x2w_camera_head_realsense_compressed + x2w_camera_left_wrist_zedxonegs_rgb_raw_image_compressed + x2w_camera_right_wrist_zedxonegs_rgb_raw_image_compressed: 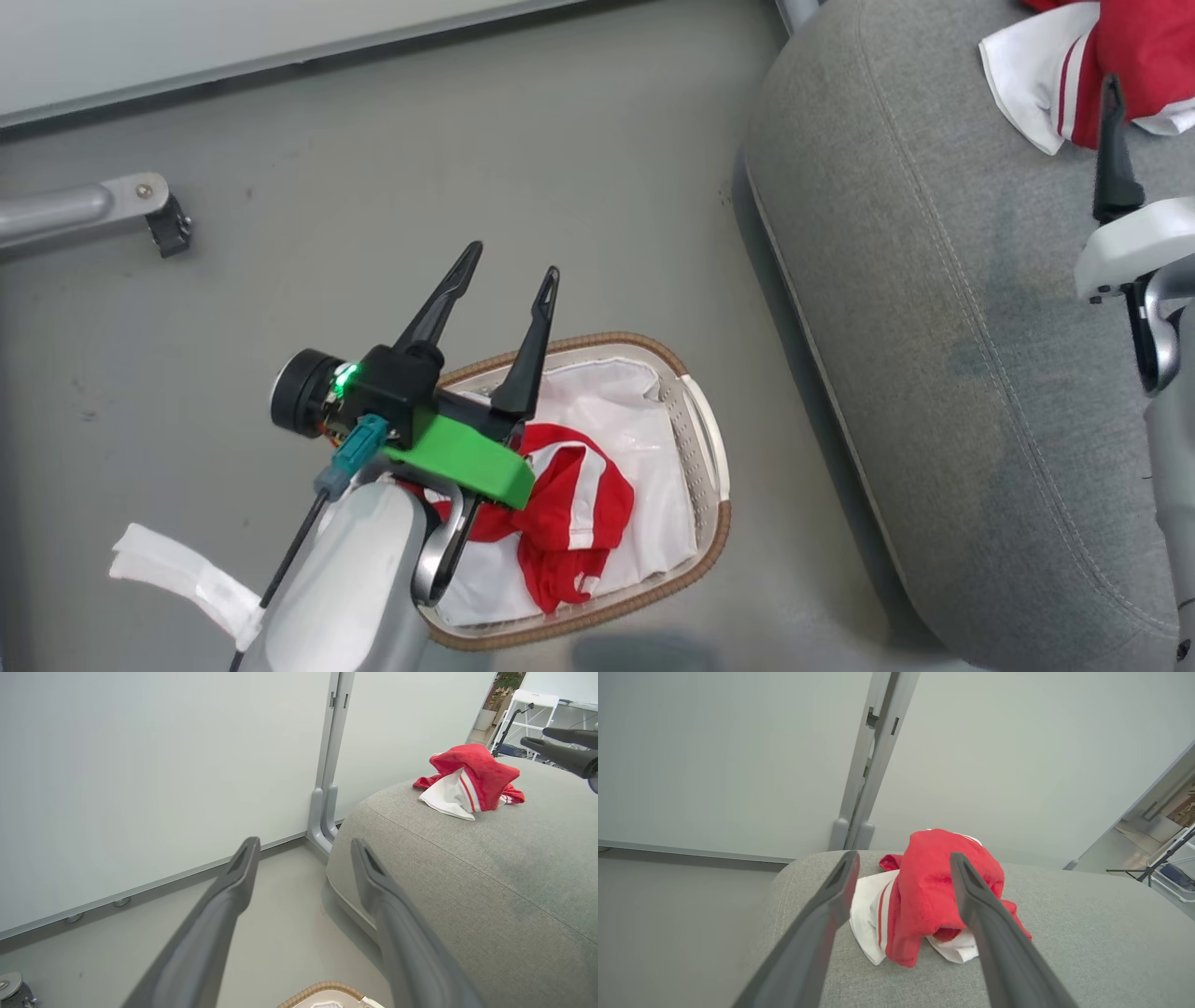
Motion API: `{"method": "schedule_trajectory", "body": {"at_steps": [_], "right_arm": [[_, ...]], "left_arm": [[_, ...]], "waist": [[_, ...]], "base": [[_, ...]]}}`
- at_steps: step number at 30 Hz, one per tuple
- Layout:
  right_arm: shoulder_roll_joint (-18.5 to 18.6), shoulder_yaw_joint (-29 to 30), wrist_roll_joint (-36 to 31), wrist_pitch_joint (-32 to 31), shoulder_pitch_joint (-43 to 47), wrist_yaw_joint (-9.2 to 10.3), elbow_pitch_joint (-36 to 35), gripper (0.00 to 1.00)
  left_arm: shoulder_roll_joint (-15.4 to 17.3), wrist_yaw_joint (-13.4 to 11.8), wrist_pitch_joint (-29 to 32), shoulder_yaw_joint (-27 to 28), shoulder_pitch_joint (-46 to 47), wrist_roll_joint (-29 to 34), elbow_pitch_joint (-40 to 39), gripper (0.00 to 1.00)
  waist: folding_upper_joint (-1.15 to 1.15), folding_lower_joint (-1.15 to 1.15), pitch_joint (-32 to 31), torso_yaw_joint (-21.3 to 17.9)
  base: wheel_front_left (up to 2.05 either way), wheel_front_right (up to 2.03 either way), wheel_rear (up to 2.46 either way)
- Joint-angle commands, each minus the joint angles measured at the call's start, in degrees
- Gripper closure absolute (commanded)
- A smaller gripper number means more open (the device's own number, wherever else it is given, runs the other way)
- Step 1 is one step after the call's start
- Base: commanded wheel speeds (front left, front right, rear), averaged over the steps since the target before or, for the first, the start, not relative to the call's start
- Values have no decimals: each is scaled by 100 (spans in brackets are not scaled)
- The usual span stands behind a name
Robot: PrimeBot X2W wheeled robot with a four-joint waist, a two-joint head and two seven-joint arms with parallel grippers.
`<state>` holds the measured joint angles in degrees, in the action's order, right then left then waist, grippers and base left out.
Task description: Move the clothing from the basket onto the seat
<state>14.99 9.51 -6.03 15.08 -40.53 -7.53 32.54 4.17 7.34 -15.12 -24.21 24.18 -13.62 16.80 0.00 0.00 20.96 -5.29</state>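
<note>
Your head cam looks steeply down on the floor, basket and seat. Your left wrist cam sits high above the basket rim, facing across the floor to the wall post; the red garment on the seat is well off. Right wrist cam is close over that garment, facing the same post. All three share the seat.

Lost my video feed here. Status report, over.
Left gripper jaws open, empty, over basket. Right gripper jaws open, facing red garment on seat. Second garment in basket. No obstruction seen.
</note>
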Motion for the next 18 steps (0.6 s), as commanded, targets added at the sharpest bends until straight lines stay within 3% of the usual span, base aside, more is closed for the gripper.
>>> {"method": "schedule_trajectory", "body": {"at_steps": [1, 18], "right_arm": [[-26, -101, 82, 14, 110, 8, -40, 0], [-901, -1051, 629, 14, 1153, 8, -741, 0]], "left_arm": [[-23, -17, -5, 122, -188, -51, -32, 0], [-121, -160, -4, 1832, -1604, -81, -496, 0]], "waist": [[0, 0, -478, 260], [0, 0, -1158, 726]], "base": [[0, 0, 0], [0, 0, 0]]}}
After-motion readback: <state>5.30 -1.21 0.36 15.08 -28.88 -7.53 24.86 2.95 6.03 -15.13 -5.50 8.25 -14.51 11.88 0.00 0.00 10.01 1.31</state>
